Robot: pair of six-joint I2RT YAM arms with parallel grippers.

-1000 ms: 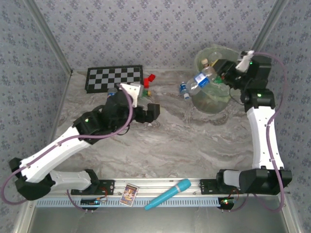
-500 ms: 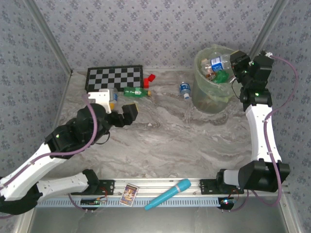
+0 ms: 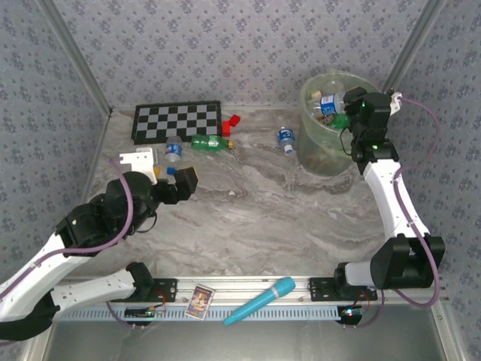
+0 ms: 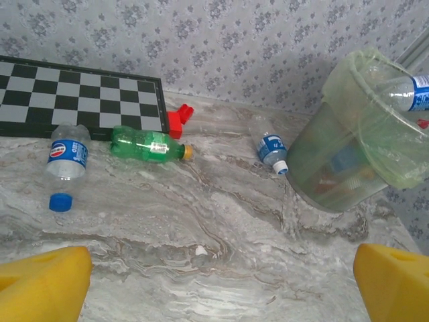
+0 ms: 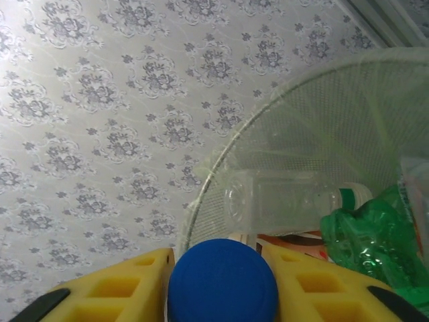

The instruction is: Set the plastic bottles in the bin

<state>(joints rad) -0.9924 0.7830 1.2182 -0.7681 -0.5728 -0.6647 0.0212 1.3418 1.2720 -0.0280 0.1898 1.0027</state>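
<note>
Three plastic bottles lie on the table: a clear one with a blue cap [image 3: 173, 153] [image 4: 67, 157], a green one [image 3: 209, 143] [image 4: 144, 144], and a small clear one with a blue label [image 3: 285, 139] [image 4: 271, 149]. The bin [image 3: 316, 150] [image 4: 335, 168] stands at the far right with several bottles inside. Over its rim, my right gripper [image 3: 353, 101] [image 5: 216, 251] holds a blue-capped bottle [image 3: 328, 103] [image 5: 221, 282] between its yellow fingers. My left gripper [image 3: 180, 183] [image 4: 221, 282] hangs open and empty over bare table, short of the bottles.
A chessboard [image 3: 176, 120] lies at the far left with a red block [image 3: 231, 122] beside it. A turquoise microphone-shaped object [image 3: 261, 301] and a small card [image 3: 200, 301] rest on the near rail. Patterned walls close in the table.
The left arm has pulled back toward the near left, uncovering the clear blue-capped bottle. The right gripper has shifted slightly right over the bin with its bottle.
</note>
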